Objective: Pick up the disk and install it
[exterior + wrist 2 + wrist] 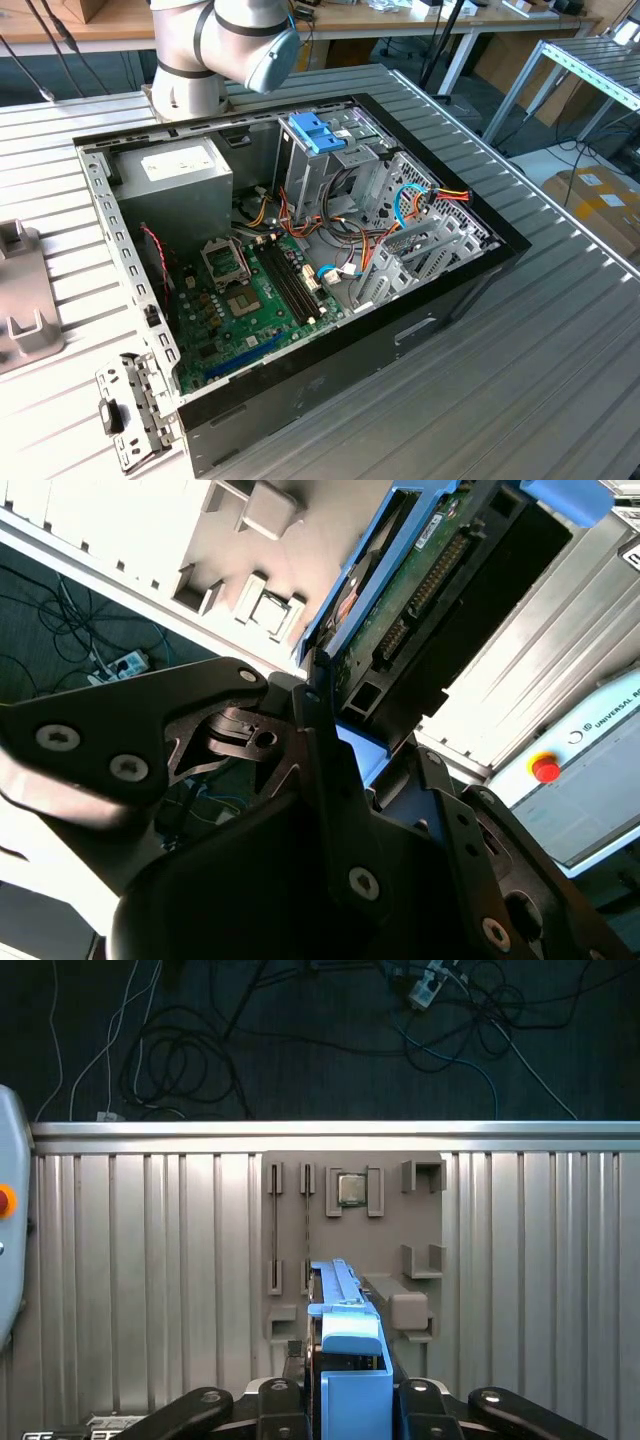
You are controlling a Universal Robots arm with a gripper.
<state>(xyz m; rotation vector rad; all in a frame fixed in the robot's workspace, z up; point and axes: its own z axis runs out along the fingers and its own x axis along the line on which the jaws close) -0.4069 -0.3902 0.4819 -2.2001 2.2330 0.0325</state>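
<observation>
In both wrist views my gripper [365, 730] [345, 1400] is shut on the disk [420, 570] [345, 1355]. The disk is a flat drive in a bright blue carrier, with its green circuit board and connector facing the second wrist camera. Black fingers [320, 720] clamp it at one end. In the first wrist view I see it edge-on, hanging over a grey holder plate [350, 1240] with slots, which lies on the ribbed metal table. In the exterior view the open computer case [470, 270] lies on the table with its drive cage [330, 170] at the far side.
A short blue latch piece [315, 130] tops the drive cage. A grey metal box [185, 180], motherboard [250, 300] and loose cables [420, 200] fill the case. A small chip [350, 1188] sits in the holder plate. A red button panel [545, 768] is nearby. Cables [200, 1050] lie on the floor beyond the table edge.
</observation>
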